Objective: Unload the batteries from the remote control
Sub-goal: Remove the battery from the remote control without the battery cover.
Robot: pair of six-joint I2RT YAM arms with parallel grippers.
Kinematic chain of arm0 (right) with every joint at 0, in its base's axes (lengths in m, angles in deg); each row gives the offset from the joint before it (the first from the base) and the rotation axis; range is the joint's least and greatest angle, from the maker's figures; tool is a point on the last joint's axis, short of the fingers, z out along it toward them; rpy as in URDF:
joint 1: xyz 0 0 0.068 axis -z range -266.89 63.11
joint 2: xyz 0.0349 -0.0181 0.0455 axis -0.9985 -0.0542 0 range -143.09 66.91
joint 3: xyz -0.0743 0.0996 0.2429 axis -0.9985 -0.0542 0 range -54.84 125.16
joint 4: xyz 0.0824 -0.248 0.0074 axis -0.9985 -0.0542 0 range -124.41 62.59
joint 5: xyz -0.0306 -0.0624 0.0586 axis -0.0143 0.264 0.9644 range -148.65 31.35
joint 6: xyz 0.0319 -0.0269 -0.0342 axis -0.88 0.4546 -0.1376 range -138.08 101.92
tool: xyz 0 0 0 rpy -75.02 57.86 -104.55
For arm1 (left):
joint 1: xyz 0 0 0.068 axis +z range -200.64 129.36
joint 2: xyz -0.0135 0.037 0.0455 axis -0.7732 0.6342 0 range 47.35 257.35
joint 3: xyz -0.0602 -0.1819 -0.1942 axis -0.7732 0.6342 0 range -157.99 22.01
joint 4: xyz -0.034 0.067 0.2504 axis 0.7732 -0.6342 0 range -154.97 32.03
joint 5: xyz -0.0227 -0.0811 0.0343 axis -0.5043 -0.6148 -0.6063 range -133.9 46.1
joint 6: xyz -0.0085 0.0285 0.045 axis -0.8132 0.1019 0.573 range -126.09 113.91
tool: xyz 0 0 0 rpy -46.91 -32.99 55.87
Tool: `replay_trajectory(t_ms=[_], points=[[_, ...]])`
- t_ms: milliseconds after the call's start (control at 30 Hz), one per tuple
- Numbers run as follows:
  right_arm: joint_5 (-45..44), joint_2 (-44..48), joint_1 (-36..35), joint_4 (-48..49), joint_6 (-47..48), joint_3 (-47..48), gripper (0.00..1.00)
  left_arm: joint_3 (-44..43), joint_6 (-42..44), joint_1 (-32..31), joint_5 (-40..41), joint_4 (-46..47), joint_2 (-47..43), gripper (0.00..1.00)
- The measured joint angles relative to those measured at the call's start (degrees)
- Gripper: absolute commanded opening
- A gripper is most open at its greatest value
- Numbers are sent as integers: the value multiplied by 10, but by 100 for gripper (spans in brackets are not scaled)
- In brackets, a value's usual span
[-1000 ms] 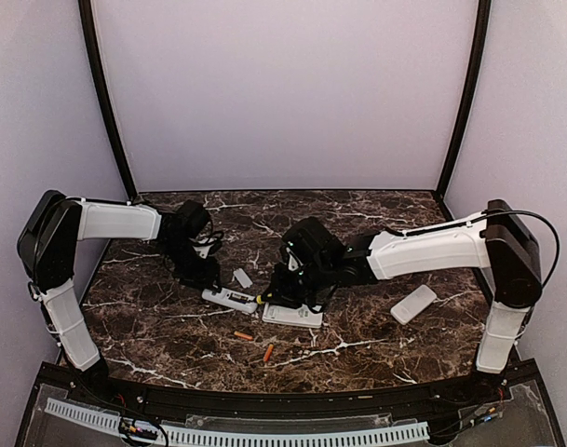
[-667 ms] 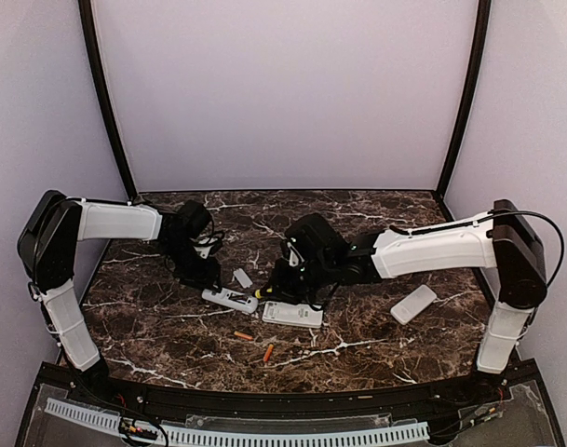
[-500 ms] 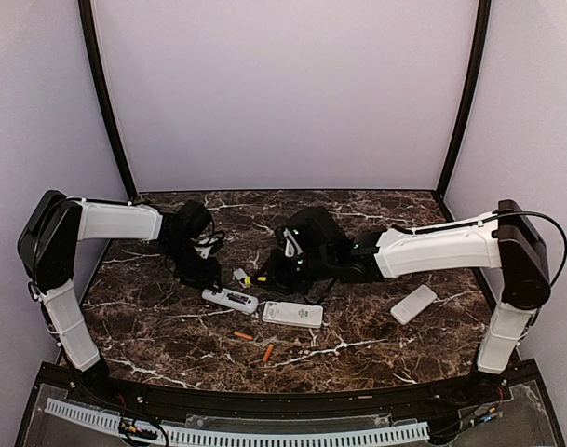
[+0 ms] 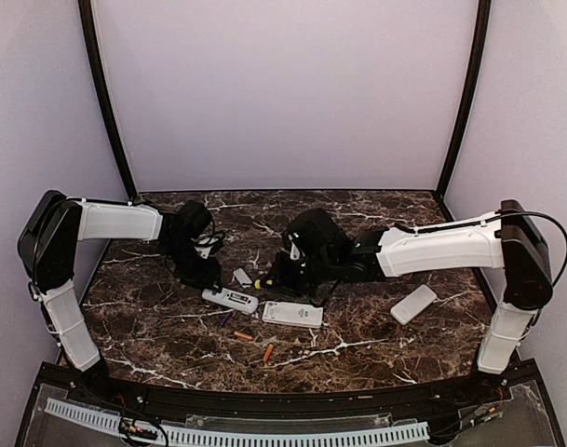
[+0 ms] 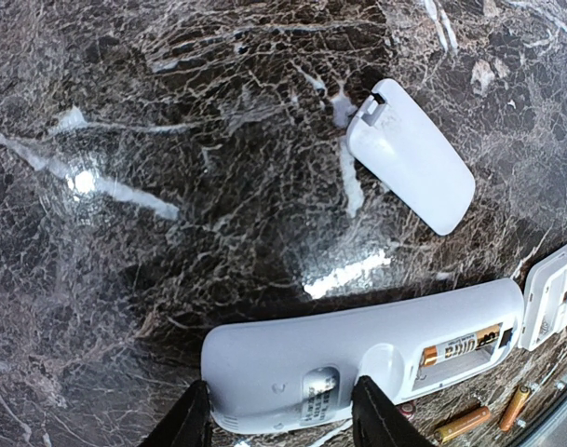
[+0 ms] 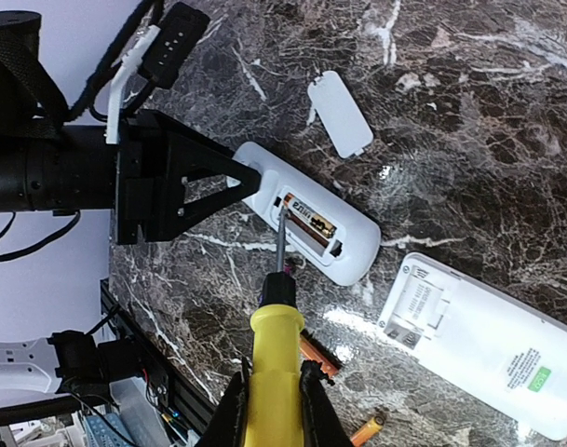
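Note:
My left gripper [image 5: 283, 424] is shut on the end of a white remote [image 5: 357, 358], pinning it on the marble. Its open compartment holds one orange-ended battery [image 5: 460, 345]. My right gripper [image 6: 269, 396] is shut on a yellow-handled screwdriver [image 6: 276, 363], whose tip sits at the compartment's end, against the battery [image 6: 311, 222]. In the top view this remote [image 4: 229, 299] lies left of centre, between both grippers. Two loose orange batteries [image 4: 243, 335] [image 4: 268, 353] lie in front, and a thin dark one [image 4: 225, 319] lies beside the remote.
A second white remote [image 4: 292, 314], back up with its compartment empty, lies just right of the first. A third white remote [image 4: 413, 304] lies at the right. A detached white battery cover [image 4: 242, 277] lies behind the held remote. The black left gripper body [image 6: 171, 186] is close to the screwdriver.
My right arm has lifted the screwdriver a little at the remote that the left gripper holds. The left arm has stayed put.

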Motion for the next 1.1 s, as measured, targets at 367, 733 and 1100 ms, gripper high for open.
replay_trajectory(t_ms=[367, 733, 1100], points=[[-13, 0, -2, -47, 3, 0, 0, 0, 2, 0, 0, 0, 0, 49], [-9, -3, -2, -59, 12, 5, 0, 0, 3, 0, 0, 0, 0, 50], [3, -25, -2, -59, 14, 19, 0, 0, 3, 0, 0, 0, 0, 50]])
